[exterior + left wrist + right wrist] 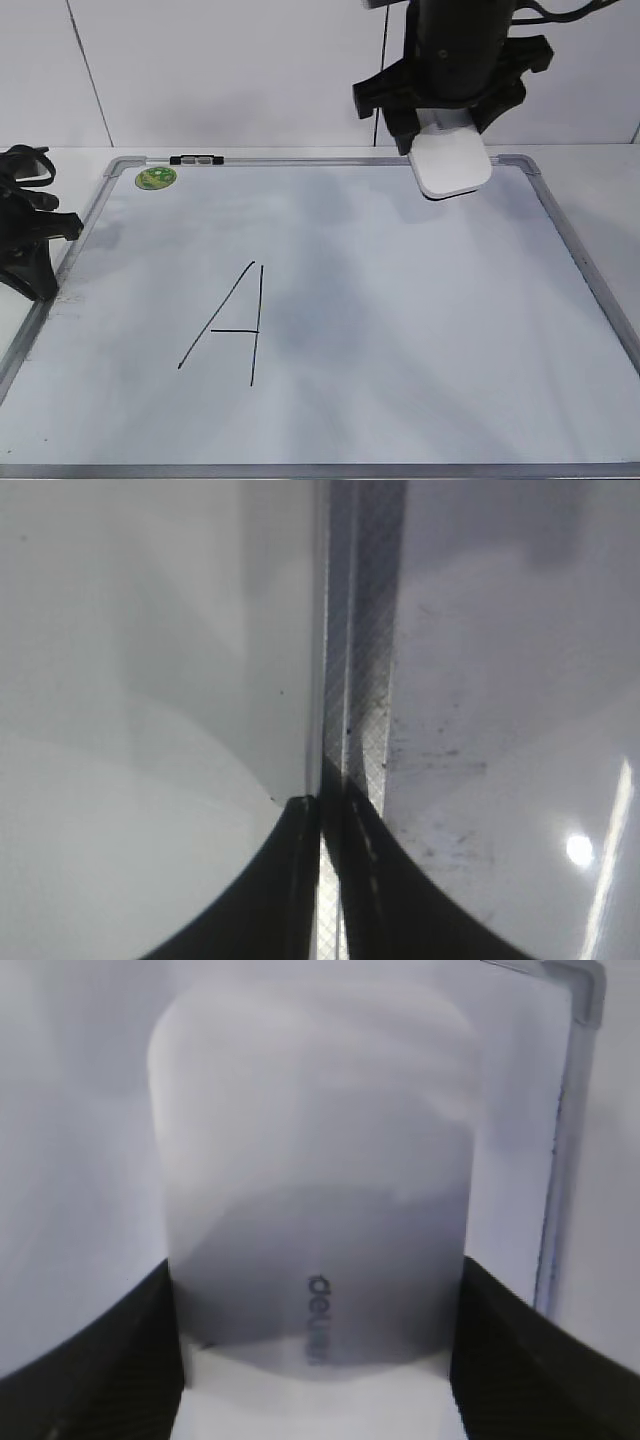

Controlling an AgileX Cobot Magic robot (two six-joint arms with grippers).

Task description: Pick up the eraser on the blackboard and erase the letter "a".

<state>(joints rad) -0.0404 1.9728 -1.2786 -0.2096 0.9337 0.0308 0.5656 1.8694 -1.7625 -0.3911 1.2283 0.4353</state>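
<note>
My right gripper (447, 128) is shut on the white eraser (452, 163) and holds it over the far right part of the blackboard (560, 225). In the right wrist view the eraser (310, 1180) fills the space between the black fingers (315, 1360), its grey lettering facing me. A tall capital "A" (228, 325) is drawn at the board's left middle. No small letter "a" shows in any view. My left gripper (30, 240) rests shut at the board's left edge; in the left wrist view its fingers (325, 865) meet over the grey frame (365, 630).
A green oval sticker (156, 178) sits at the board's far left corner, with a black clip (195, 159) on the top frame. The board's far right corner (585, 990) lies close beside the eraser. A white wall stands behind.
</note>
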